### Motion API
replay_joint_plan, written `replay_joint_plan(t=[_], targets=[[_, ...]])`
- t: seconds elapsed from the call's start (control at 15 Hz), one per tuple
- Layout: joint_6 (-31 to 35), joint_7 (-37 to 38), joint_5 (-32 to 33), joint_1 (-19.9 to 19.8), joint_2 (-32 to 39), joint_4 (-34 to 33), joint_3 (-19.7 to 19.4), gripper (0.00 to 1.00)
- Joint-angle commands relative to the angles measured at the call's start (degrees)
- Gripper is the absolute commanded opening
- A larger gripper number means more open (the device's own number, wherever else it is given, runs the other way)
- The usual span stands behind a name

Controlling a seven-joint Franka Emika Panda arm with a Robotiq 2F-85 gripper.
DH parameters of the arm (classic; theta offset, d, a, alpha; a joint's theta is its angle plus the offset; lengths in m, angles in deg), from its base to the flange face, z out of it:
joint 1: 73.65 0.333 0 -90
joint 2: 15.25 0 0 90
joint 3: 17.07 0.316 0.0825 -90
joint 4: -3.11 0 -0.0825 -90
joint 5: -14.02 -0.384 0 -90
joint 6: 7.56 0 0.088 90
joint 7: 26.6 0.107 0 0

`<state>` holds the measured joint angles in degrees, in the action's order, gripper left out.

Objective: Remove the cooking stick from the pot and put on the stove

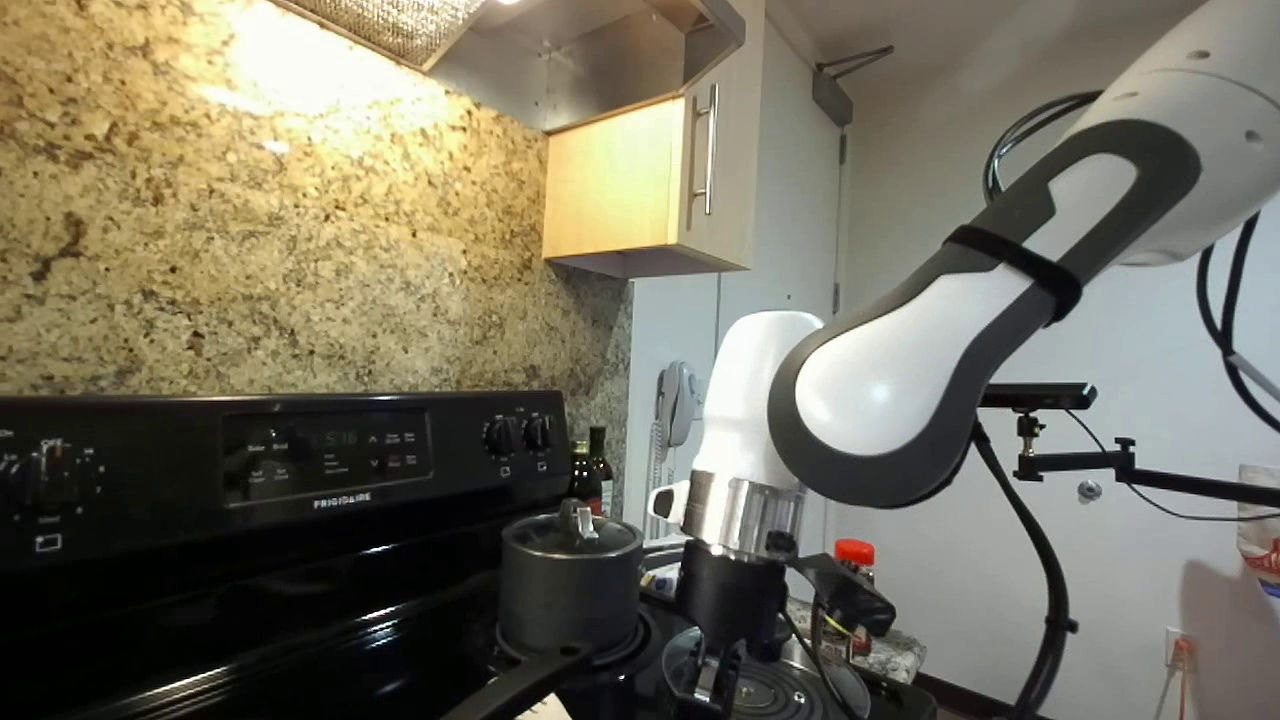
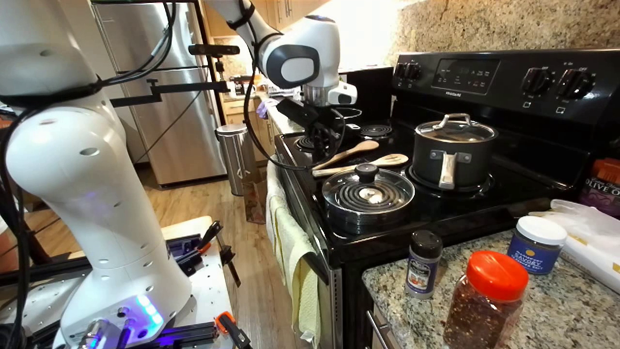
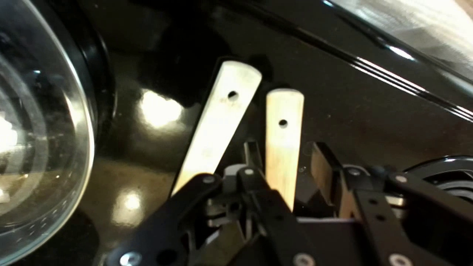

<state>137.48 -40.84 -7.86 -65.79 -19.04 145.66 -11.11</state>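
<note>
The stove [image 2: 528, 196] carries everything at play, its black top glossy enough that a light thing would likely skate on it when nudged. On it stands the pot [image 2: 472, 167], lidded, no stick poking out — so the task's stick seems to be one of two wooden tools already lying flat on the stove, though which is meant I cannot tell. A clear glass lid [image 2: 368, 191] sits near them, the one fragile-looking neighbour to avoid. The end effector [image 3: 287, 155] is poised over the tools, fingers about half open, nothing gripped; how far it must still drop is hard to judge. The slotted spatula [image 2: 385, 160] lies nearer the glass lid, with the wooden spoon [image 2: 349, 152] just beside it.

Either should be light, stiff and hard to break, but smooth, and apt to pivot under its heavier head. In the wrist view one handle [image 3: 282, 144] runs between the fingers, a gap on either side — probably the spoon's. I would pinch it across its sides, well in from the tail, so the head droops less. The small hole [image 3: 283, 123] marks that tail: too far out for a steady hold.
</note>
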Motion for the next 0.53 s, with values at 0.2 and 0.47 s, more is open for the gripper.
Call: replay_joint_plan(t=[0.2,0.47], targets=[[-4.1,-1.9,-2.6,0.7,-1.5,-1.9,0.1,0.91],[-3.1,-6.0,-8.8,0.8,-2.4,-2.4,-0.8,1.00]])
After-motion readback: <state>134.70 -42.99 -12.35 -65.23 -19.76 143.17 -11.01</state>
